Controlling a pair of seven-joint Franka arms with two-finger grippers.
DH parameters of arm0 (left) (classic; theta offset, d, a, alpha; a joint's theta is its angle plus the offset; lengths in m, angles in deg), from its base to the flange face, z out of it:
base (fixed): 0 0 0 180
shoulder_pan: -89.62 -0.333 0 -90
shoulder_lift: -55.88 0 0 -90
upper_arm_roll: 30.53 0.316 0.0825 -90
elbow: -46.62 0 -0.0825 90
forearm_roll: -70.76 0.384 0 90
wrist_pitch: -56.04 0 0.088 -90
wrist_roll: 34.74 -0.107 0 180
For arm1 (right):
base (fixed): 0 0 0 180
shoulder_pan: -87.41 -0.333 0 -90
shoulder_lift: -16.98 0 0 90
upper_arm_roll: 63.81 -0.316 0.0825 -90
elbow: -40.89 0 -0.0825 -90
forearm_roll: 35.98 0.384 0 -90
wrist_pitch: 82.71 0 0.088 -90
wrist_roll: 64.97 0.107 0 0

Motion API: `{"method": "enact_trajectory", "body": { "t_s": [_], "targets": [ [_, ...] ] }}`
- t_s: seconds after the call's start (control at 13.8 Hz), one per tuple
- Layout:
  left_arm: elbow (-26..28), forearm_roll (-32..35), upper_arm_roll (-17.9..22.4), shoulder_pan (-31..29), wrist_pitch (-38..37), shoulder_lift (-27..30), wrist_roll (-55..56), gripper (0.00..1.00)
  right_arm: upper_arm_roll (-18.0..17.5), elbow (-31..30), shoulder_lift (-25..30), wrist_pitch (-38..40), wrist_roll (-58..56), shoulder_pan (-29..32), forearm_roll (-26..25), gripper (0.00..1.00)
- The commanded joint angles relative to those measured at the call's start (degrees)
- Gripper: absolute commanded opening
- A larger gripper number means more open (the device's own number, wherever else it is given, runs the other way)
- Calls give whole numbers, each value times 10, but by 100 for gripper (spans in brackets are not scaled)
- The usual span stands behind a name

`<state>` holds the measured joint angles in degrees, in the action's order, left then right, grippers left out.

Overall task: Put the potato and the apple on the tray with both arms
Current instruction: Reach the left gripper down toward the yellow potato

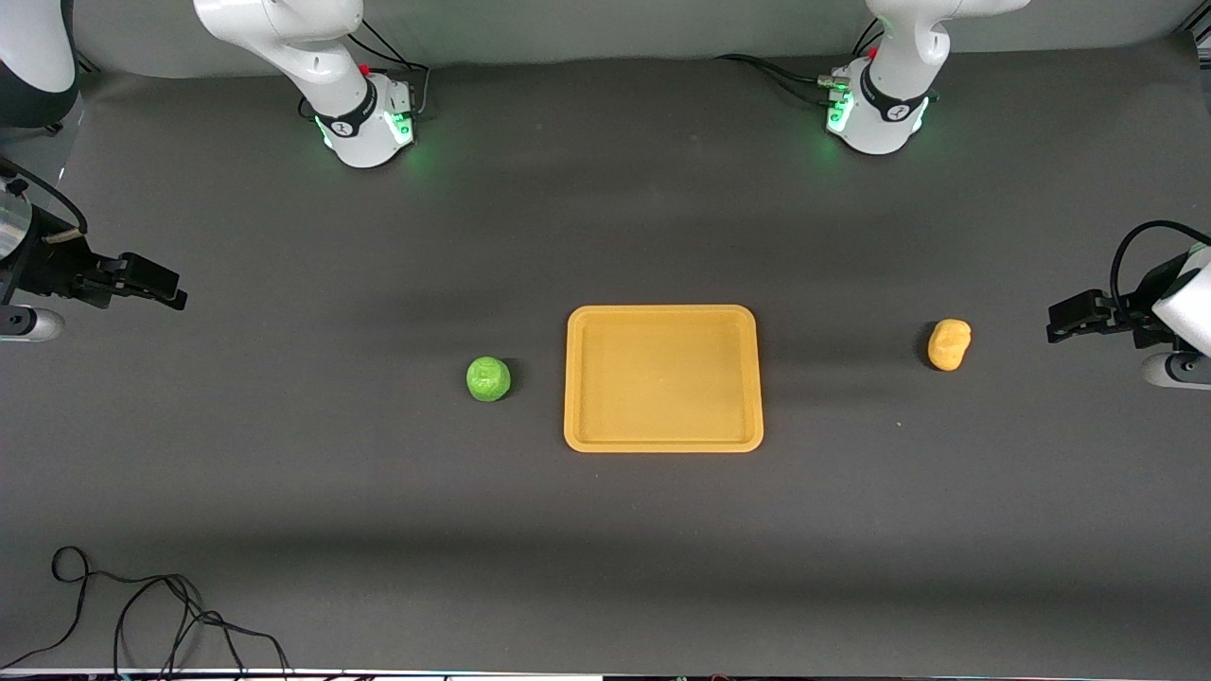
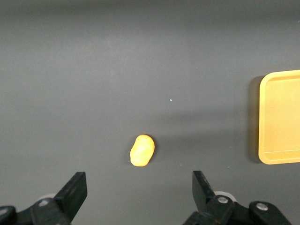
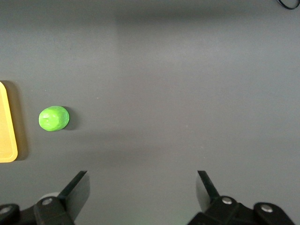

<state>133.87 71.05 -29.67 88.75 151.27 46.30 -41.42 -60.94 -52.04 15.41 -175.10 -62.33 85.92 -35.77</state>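
Right, the tray (image 1: 662, 378) sits flat in the middle of the dark bench (image 1: 605, 530), and nothing is on it. Everything else sets out from that tray: the apple (image 1: 488, 378) lies on the bench just off the tray's short edge toward the right arm's end, close to the rim but not touching it, and level with the tray's middle. The potato (image 1: 949, 344) lies off the tray's other short edge, toward the left arm's end, well apart from the rim and a touch farther from the front camera than the tray's centre. The right gripper (image 1: 161, 287) hangs over bare bench well out from the tray at the right arm's end, past the apple, with its fingers (image 3: 77, 190) spread wide and holding nothing; the right wrist view shows the apple (image 3: 54, 118) out ahead of them with a sliver of the tray (image 3: 6, 140) next to it. The left gripper (image 1: 1069, 317) hangs over bare bench out past the potato at the left arm's end, fingers (image 2: 75, 190) likewise spread wide and holding nothing. From the left wrist view the potato (image 2: 142, 150) lies close ahead of that gap, with the tray's corner (image 2: 281, 117) well off to one side. A loose black cable (image 1: 142, 615) lies on the bench, much nearer the front camera than the tray, at the right arm's end.
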Motion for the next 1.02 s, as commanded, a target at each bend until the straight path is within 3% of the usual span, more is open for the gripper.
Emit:
{"method": "enact_trajectory", "body": {
  "t_s": [0.0,0.44,0.95],
  "targets": [
    [-24,-6,2,3,-11,8,0,100,-1,12,-3,7,-9,4,10,100],
    [-22,1,2,2,-11,6,-1,100,-1,12,-3,7,-10,4,10,100],
    [33,1,2,9,4,3,10,100,-1,11,-3,7,-10,4,10,100]
  ]
}}
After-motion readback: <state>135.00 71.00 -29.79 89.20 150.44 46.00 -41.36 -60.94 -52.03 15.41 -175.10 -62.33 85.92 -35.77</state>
